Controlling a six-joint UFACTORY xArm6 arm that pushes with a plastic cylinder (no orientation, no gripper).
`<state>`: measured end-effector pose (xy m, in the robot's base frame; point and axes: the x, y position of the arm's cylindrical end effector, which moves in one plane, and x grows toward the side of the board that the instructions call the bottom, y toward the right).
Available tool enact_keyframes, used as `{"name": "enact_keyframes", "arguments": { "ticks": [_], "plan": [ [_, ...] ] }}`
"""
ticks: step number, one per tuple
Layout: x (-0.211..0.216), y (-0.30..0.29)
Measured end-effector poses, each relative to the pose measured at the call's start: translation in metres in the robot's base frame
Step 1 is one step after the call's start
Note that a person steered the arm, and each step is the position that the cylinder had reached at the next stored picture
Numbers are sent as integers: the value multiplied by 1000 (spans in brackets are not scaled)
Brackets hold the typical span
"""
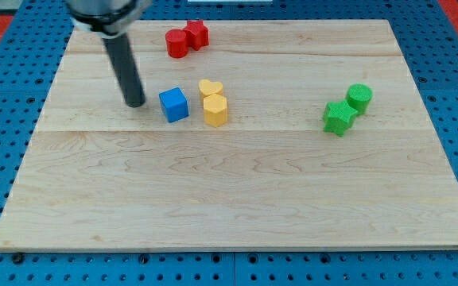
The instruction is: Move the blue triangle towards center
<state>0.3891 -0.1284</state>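
The only blue block in view (pixel 174 104) looks like a cube; it sits left of the board's middle. No blue triangle can be made out. My tip (pixel 136 104) rests on the board just to the view's left of the blue block, a small gap apart. The dark rod rises from the tip toward the view's top left.
A yellow heart (pixel 211 87) and a yellow hexagon-like block (pixel 215 110) sit right of the blue block. A red cylinder (pixel 176 44) and red star (pixel 196 33) lie near the top edge. A green star (pixel 338 117) and green cylinder (pixel 359 98) sit at the right.
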Motion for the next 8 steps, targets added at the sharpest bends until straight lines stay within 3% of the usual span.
{"name": "enact_keyframes", "arguments": {
  "ticks": [3,7,8],
  "plan": [
    [-24,9],
    [-96,-176],
    [-151,-177]
  ]
}}
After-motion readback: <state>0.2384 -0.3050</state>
